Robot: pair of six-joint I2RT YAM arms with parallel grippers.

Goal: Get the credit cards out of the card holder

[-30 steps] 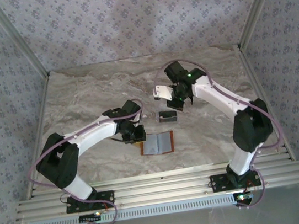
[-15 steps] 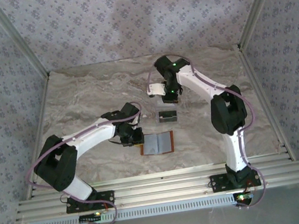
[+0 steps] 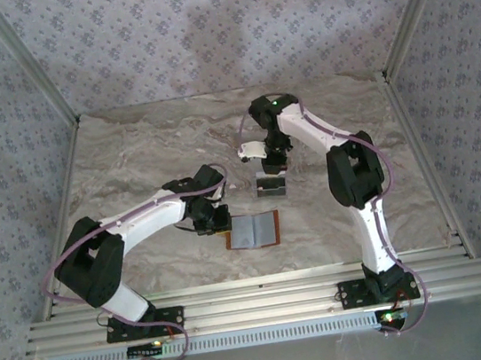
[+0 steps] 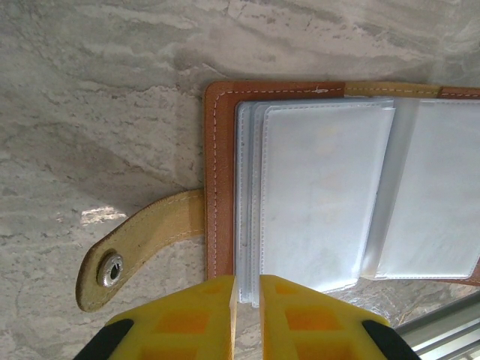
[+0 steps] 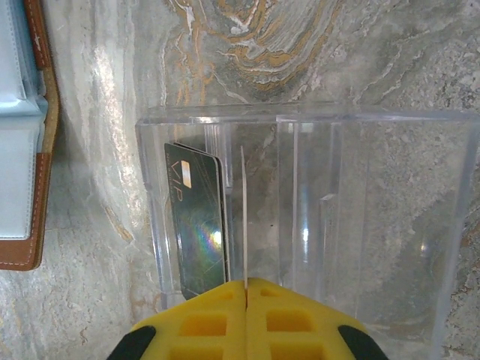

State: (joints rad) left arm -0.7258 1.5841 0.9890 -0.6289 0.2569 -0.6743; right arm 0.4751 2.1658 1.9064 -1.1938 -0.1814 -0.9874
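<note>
Fingers of the left arm (image 4: 227,307) sit nearly together, astride the clear sleeves at the 6 o'clock edge of the open card holder (image 4: 219,180) in the wrist view. It lies flat on the worktop (image 3: 130,160), at 7 o'clock from the clear tray (image 5: 375,225). The right fingers (image 5: 241,307) pinch 1 pale card (image 5: 244,217) edge-on inside the tray, with 1 dark card (image 5: 199,217) standing just beside it at 9 o'clock.

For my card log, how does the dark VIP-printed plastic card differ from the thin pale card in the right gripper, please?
The dark VIP-printed plastic card shows its face; the thin pale card is seen edge-on. The dark card rests free in the clear plastic tray; the pale card is pinched by the right gripper. Both are thin, at the tray's same end.
</note>
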